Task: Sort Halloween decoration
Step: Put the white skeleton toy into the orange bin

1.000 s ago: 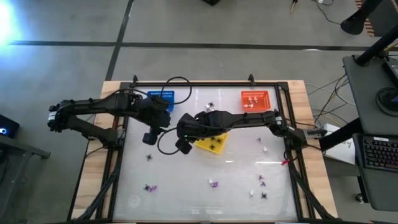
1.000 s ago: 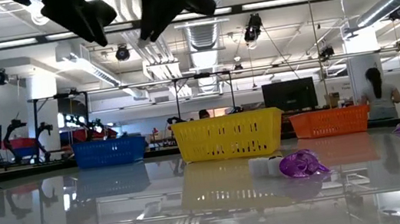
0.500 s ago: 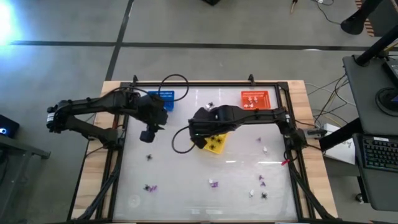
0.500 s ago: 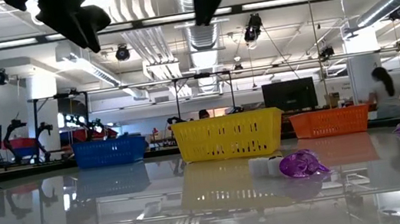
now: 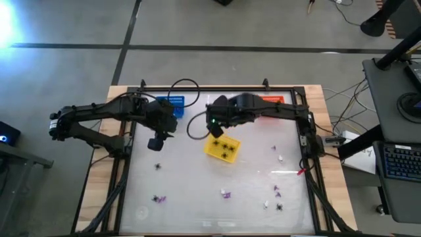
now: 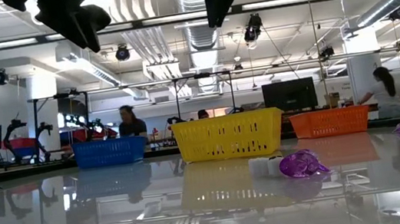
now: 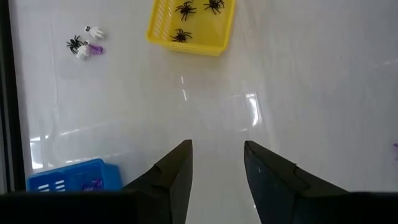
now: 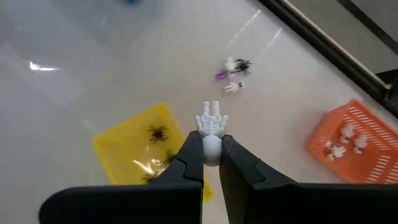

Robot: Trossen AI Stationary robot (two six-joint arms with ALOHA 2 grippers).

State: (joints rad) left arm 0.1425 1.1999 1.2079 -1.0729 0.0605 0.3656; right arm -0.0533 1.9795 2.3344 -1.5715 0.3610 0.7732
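Note:
My right gripper [image 8: 211, 149] is shut on a white skeleton-hand piece [image 8: 211, 123]. In the high view it [image 5: 214, 125] hovers just beyond the far side of the yellow basket [image 5: 222, 148], which holds black spiders [image 8: 157, 132]. The orange basket [image 8: 348, 146] holds white pieces. My left gripper [image 7: 217, 155] is open, high over bare table [image 5: 158, 141], near the blue basket [image 5: 172, 102]. Loose black, purple and white pieces lie near the table's near edge [image 5: 225, 194] and in a small cluster [image 8: 233, 67]. A purple piece [image 6: 304, 164] rests on the table in the low view. My right gripper pinches the skeleton hand by its narrow wrist end [image 8: 211, 143] between the two fingers. The splayed white finger bones [image 8: 211, 115] stick out beyond the fingertips. The piece is lifted clear of the table, high above it.
Black frame rails [image 5: 302, 131] run around the white table top. Further loose pieces lie at the near right [image 5: 277, 192], near left [image 5: 158, 197] and right side [image 5: 281, 158]. A cable [image 5: 191, 128] loops by the right arm. People stand in the room beyond [image 6: 130, 121].
My right gripper, shut on the white piece, has moved from left of the yellow basket toward the table's far edge and a little right, rising out past the basket's far side. The yellow basket, hidden under that arm before, now shows almost whole.

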